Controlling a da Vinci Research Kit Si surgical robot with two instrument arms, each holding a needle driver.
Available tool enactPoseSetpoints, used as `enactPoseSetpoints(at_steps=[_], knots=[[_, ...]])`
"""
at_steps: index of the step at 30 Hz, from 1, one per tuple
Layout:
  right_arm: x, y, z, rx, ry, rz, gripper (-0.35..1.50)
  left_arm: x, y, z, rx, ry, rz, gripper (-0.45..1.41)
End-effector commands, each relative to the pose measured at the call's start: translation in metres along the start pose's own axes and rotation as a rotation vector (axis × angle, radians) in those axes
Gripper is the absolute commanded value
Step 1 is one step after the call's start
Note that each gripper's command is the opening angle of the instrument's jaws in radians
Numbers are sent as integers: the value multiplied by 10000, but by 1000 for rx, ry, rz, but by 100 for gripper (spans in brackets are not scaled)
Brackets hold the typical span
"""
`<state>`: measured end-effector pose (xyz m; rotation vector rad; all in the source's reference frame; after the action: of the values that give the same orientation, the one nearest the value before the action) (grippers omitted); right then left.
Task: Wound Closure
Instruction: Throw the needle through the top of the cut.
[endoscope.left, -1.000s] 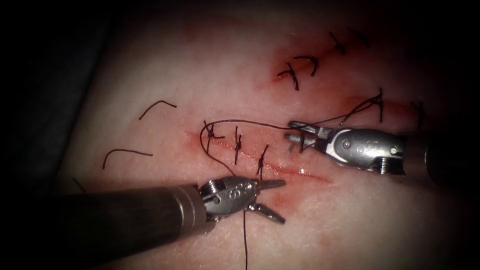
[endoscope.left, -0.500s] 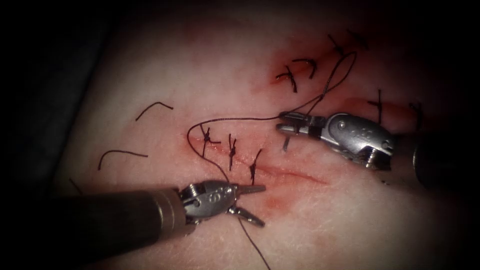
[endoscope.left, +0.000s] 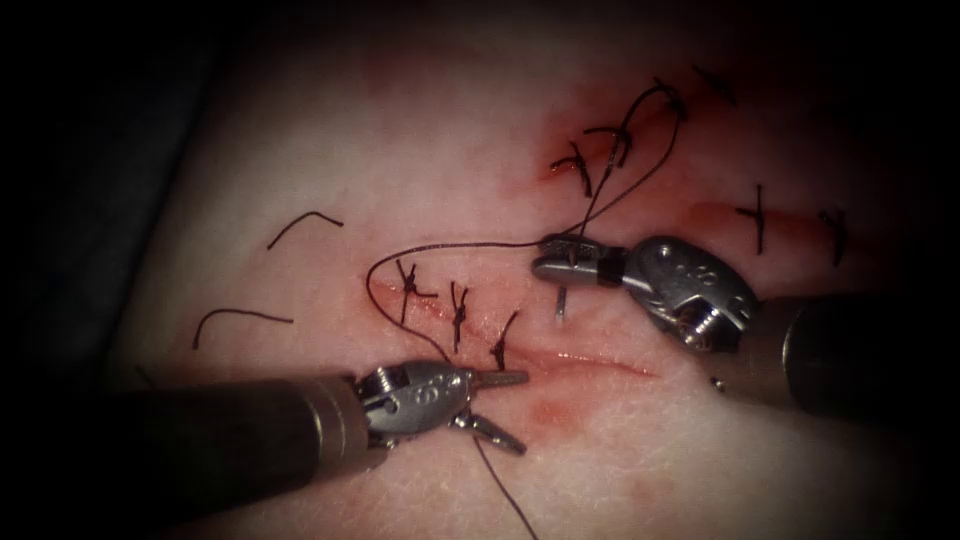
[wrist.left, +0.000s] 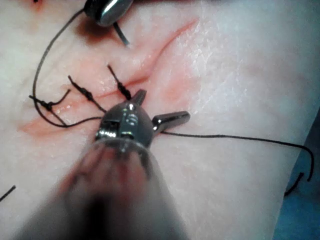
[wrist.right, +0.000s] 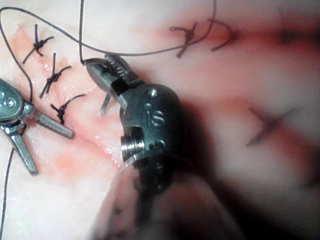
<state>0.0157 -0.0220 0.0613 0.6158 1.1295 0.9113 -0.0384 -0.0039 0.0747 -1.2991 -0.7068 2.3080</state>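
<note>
In the endoscope view, the left arm's steel needle driver (endoscope.left: 497, 405) lies low beside the cut, its fingers spread wide and holding nothing; the dark suture thread (endoscope.left: 440, 243) passes under it. The right arm's steel needle driver (endoscope.left: 548, 262) has its fingers closed on the short curved steel needle (endoscope.left: 561, 303), gripped near its thread end, with the point hanging down clear of the pale, red-streaked pork tissue (endoscope.left: 330, 130), just above the open right part of the long red cut (endoscope.left: 590, 360). Three dark knotted stitches (endoscope.left: 457, 313) close the cut's left part; the right stretch gapes unstitched, so the closure looks roughly half done. Cut thread ends (endoscope.left: 240, 318) lie on the tissue well to the left.

In the left wrist view, the left tool (wrist.left: 162, 107) shows spread, empty fingers beside the nearest stitch, thread (wrist.left: 225, 137) trailing away across the tissue.

In the right wrist view, the right tool (wrist.right: 97, 70) clamps the needle (wrist.right: 105, 103), which hangs free above the cut.

Against the earlier frames, the right tool has shifted left and rolled its wrist, and the thread loop behind it has swung up over the upper stitches; the left tool has hardly moved in the last half second.
</note>
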Motion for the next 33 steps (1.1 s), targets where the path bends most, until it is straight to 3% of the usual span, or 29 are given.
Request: enactPoseSetpoints(at_steps=[1,10,16,26,31,33], knots=[[-9,0,8,-3,-2,12,-35,-4,-1,8,-2,1,0,41],[-26,-8,10,-18,-46,108,-35,-2,-2,6,-1,0,-2,41],[-27,-10,7,-25,-71,255,-35,-2,-3,6,1,-1,-3,41],[-24,-22,18,58,-109,356,-35,-2,-2,6,2,-1,-3,39],[-19,-15,19,41,-89,355,-35,-3,0,3,3,-3,-2,39],[-11,-5,16,22,-24,322,-35,-3,1,2,3,-3,-2,39]])
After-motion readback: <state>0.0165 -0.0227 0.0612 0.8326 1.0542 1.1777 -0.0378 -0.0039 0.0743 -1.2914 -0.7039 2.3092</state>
